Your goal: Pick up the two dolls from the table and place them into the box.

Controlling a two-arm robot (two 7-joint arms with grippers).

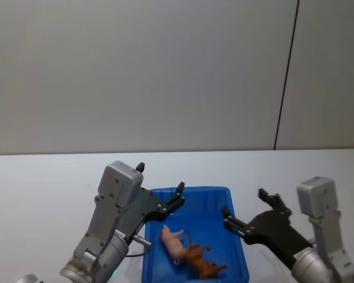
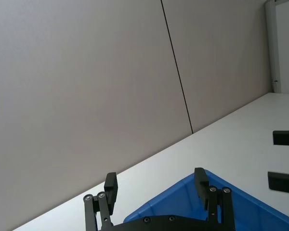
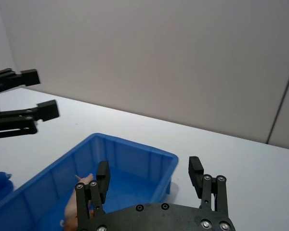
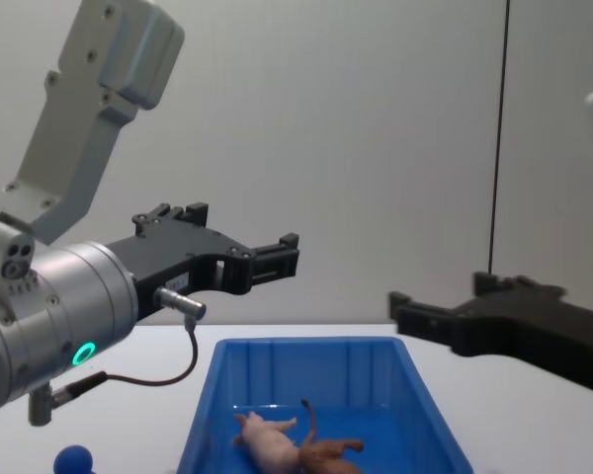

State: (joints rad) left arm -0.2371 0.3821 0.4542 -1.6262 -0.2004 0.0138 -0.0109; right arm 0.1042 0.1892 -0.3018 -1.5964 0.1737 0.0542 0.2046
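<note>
Both dolls lie inside the blue box [image 1: 239,236]. The pale pink pig [image 1: 172,242] is on its side, and the brown lion [image 1: 203,265] lies right beside it, touching it. The chest view shows the pig [image 4: 267,441] and lion [image 4: 328,454] on the floor of the box [image 4: 306,357]. My left gripper [image 1: 160,178] hovers open and empty above the box's left rim. My right gripper [image 1: 245,203] hovers open and empty just off the box's right side. In the right wrist view the pig [image 3: 72,211] shows past the open right gripper [image 3: 149,171].
A small blue duck [image 4: 74,460] rests on the white table [image 1: 47,177] left of the box, also visible in the right wrist view. A plain grey wall stands behind the table.
</note>
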